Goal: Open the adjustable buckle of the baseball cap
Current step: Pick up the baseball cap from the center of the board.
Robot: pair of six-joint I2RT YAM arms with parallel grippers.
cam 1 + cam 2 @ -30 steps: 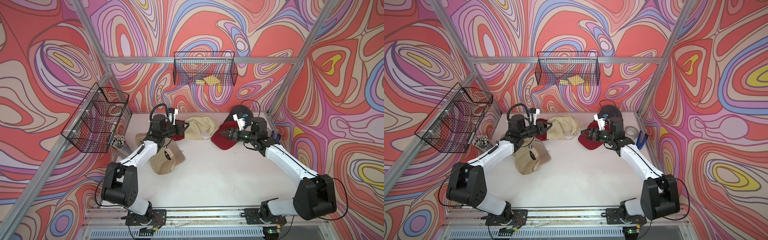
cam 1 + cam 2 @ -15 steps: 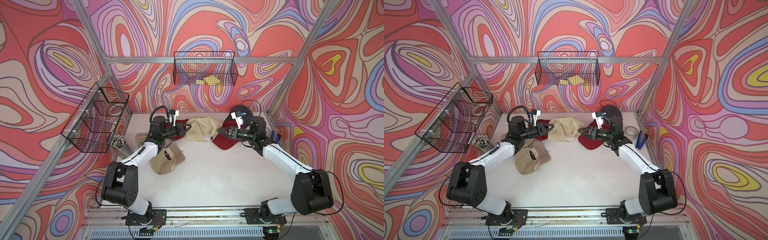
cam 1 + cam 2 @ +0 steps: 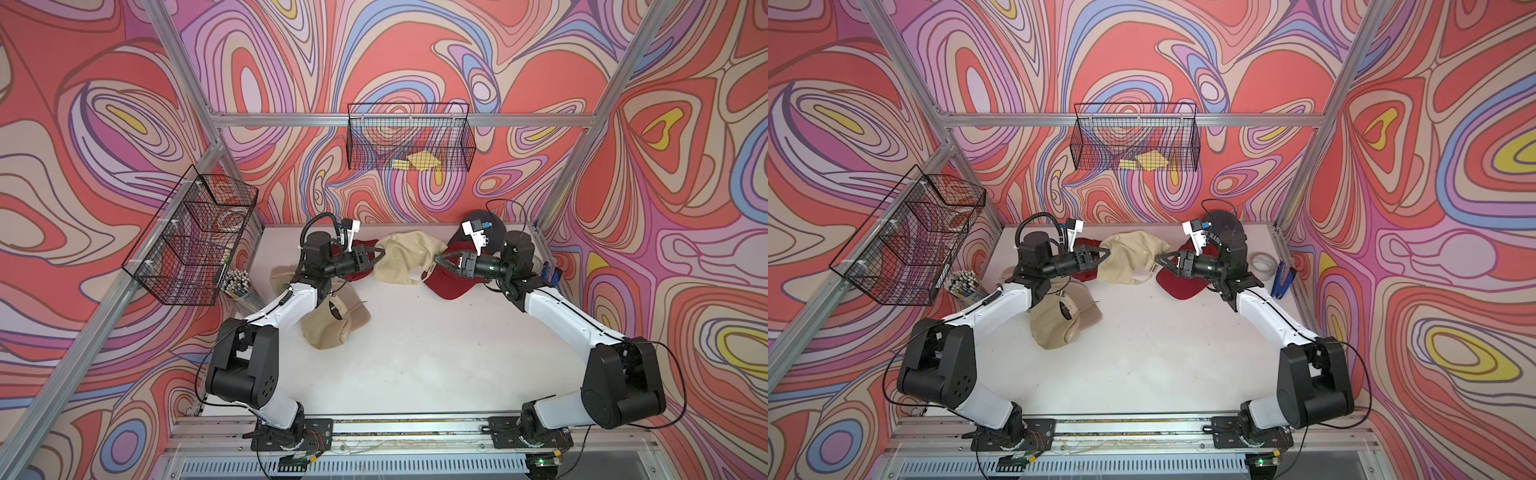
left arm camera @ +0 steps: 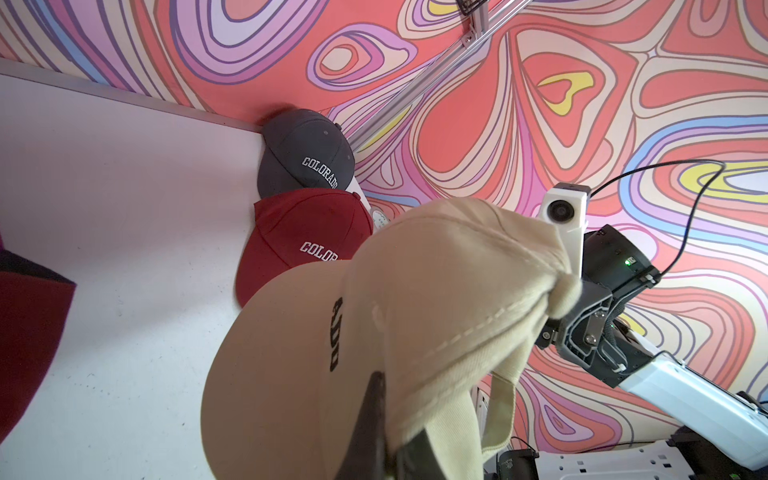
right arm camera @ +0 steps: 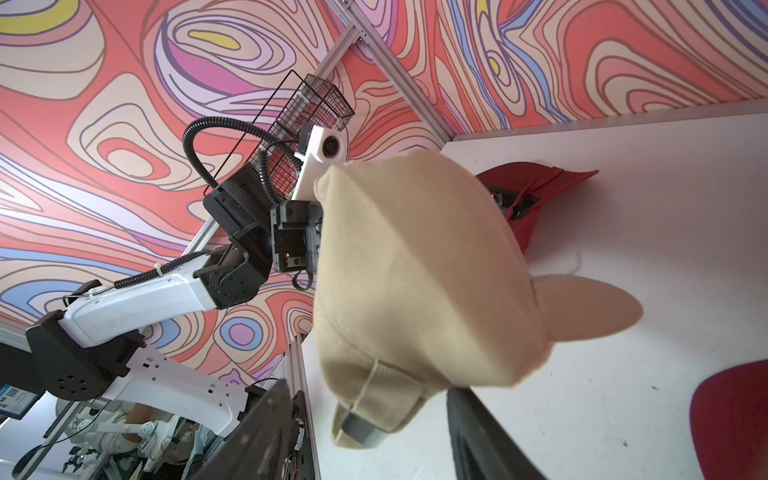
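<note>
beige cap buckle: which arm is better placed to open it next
Right. The left gripper is shut on the beige cap, holding it up; the right gripper is open, and its wrist view shows the metal buckle hanging between its fingers.

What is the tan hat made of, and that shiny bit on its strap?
The tan cap looks like soft woven cotton with a matte finish: it crumples and folds, and the left wrist view shows stitched seams. The buckle at the end of its strap looks like metal: grey and smooth with a dull shine. It is slightly blurred, so painted plastic is possible.
</note>
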